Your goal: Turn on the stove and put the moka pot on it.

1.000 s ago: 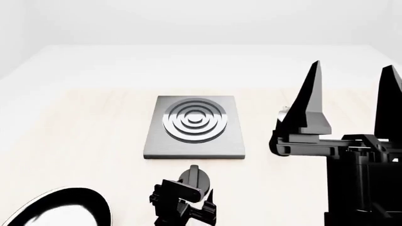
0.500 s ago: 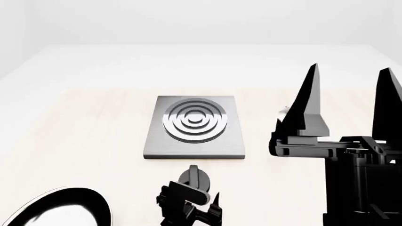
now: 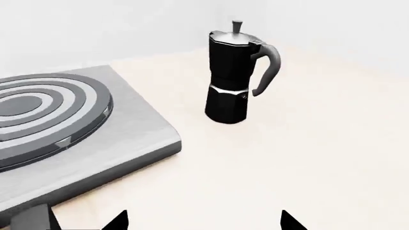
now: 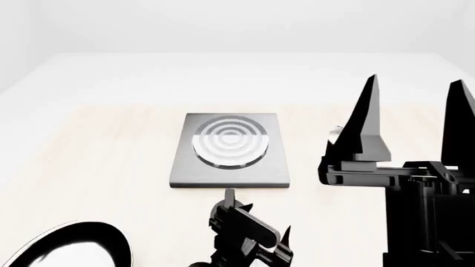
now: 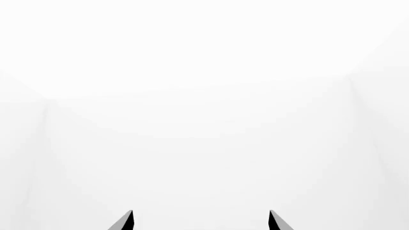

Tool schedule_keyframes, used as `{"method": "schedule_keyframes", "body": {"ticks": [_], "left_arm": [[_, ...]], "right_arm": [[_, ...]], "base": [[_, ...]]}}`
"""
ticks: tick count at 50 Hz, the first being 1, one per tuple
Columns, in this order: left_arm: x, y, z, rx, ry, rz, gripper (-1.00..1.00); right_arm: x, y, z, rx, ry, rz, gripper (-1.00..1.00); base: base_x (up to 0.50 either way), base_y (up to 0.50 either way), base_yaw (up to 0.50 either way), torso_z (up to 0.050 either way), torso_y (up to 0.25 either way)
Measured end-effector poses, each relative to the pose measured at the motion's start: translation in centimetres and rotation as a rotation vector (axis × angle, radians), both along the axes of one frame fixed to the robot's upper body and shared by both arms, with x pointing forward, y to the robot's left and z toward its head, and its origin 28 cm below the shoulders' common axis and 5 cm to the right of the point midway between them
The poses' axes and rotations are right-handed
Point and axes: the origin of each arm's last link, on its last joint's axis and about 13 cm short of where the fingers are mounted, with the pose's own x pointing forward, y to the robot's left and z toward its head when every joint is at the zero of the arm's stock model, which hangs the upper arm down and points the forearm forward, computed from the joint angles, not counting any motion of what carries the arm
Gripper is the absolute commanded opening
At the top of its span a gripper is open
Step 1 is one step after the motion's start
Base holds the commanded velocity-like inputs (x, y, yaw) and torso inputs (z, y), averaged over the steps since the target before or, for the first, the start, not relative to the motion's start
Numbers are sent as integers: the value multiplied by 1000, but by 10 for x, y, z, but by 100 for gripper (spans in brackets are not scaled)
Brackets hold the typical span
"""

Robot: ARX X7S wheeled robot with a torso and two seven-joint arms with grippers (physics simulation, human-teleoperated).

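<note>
The stove (image 4: 230, 167) is a flat grey square plate in the middle of the table, and its ring burner (image 4: 230, 142) looks pale and bright. Its black knob sits just in front of it, where my left gripper (image 4: 258, 214) covers part of it. That gripper is open and empty, turned toward the right. The left wrist view shows the stove (image 3: 115, 143) beside the open left gripper (image 3: 203, 223), and the black moka pot (image 3: 231, 79) upright on the table beyond it. My right gripper (image 4: 414, 114) stands open, fingers up, hiding the moka pot in the head view.
A black frying pan (image 4: 70, 247) lies at the near left corner. The right gripper (image 5: 201, 220) faces only white wall in its own view. The right arm's black body (image 4: 423, 206) fills the near right.
The burner rings have turned from dark-shaded to pale. My left gripper has swung toward the right. The right arm has barely moved.
</note>
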Motion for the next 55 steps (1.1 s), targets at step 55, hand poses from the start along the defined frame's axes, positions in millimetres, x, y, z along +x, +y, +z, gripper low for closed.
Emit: {"method": "schedule_keyframes", "body": {"ticks": [55], "left_arm": [[-126,102,174,-14,-1394,603,100]], "right_arm": [[69,-18,-69,-18,271,-119,100]], "base": [[0,0,0,0,0]]}}
